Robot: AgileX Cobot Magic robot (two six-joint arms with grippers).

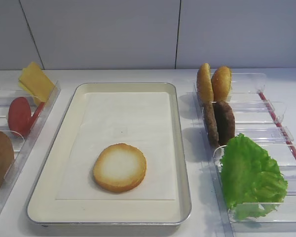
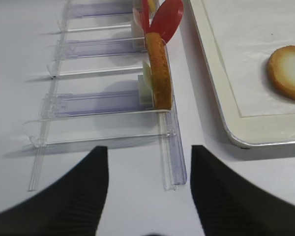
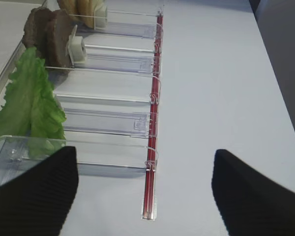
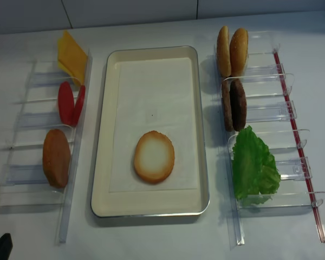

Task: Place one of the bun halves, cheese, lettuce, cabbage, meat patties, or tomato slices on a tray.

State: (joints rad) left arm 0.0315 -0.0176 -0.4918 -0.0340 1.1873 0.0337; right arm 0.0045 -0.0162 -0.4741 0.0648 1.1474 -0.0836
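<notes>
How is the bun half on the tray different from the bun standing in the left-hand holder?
The bun half on the tray lies flat on the paper liner; the bun in the left holder stands on edge. The tray one shows a pale cream face with a toasted rim; the other shows only its golden-brown crust. Both are round and look similar in size.

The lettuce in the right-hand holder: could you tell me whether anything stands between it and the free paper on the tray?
Nothing visible does. The lettuce stands in its clear holder right of the tray. The bun half lies on the liner, leaving paper free around it.
</notes>
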